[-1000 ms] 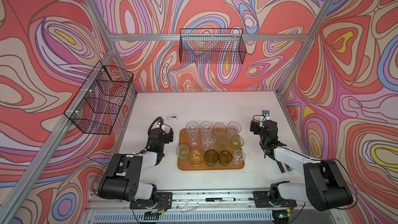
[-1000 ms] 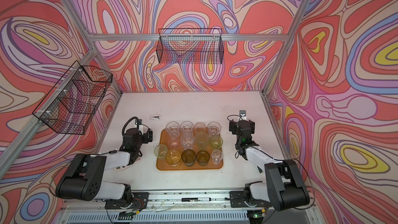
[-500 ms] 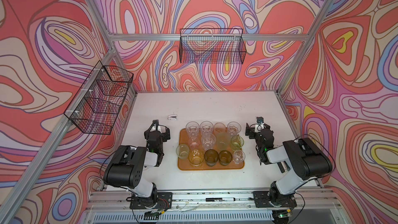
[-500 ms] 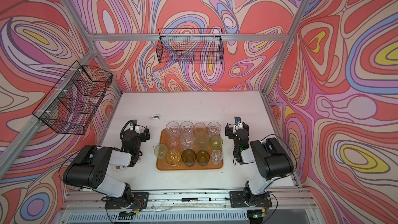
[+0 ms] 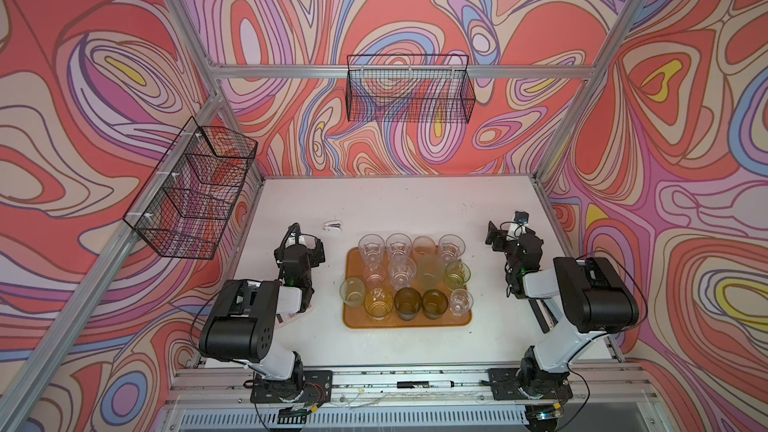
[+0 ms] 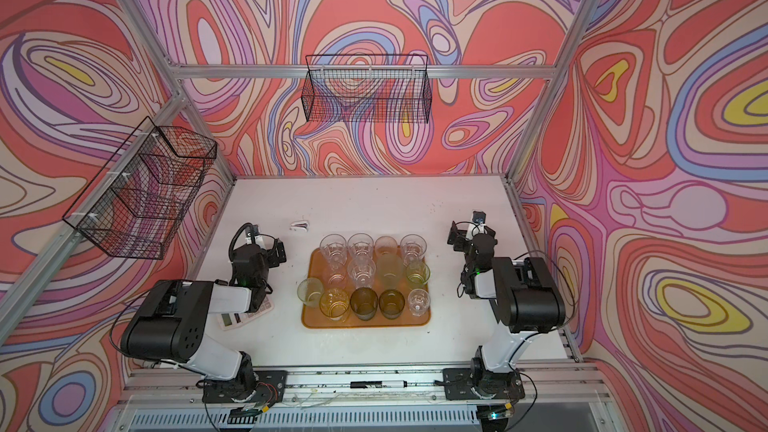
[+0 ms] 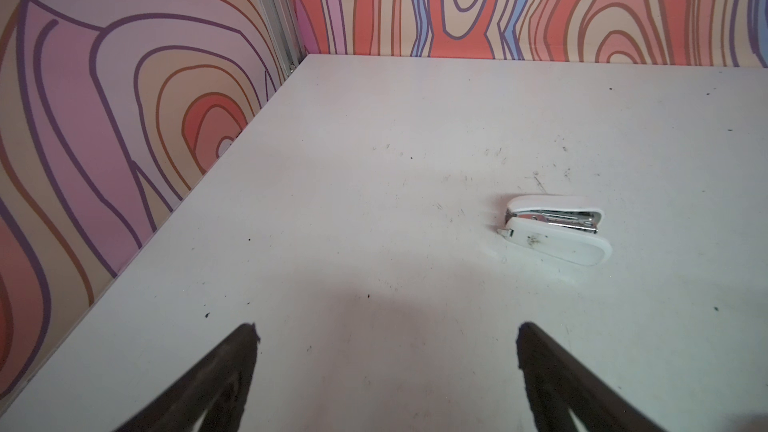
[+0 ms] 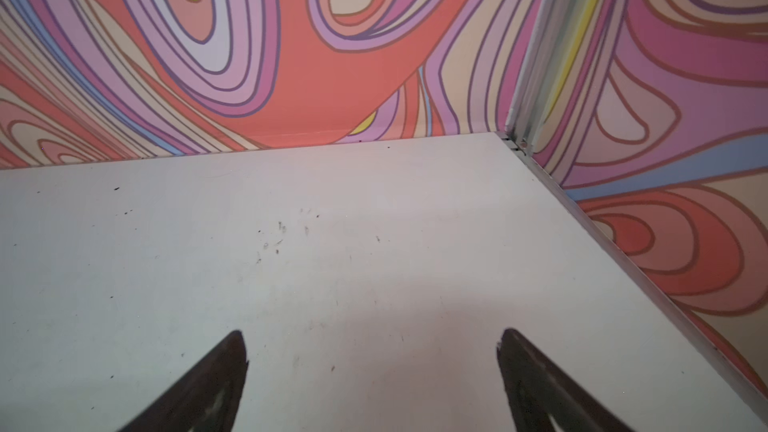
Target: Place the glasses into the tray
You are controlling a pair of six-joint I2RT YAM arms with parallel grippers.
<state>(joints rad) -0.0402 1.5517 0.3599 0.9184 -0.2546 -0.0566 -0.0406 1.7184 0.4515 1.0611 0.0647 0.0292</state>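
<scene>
Over the last second both your arms have bent more at the elbows, the hands shifting only a little, and nothing on the tray (image 5: 407, 323) has shifted. Your left hand (image 7: 386, 334) hangs with its fingers spread wide over bare desk (image 7: 332, 139), with only a white stapler (image 7: 555, 228) ahead of it. Your right hand (image 8: 372, 340) is likewise spread and empty. The glasses (image 5: 402, 270) stand upright in a cluster on the tray, between the two hands and clear of both. The pale glass (image 5: 352, 290) nearest your left hand may overhang the rim, though that is hard to tell from above. Otherwise the task looks finished.
</scene>
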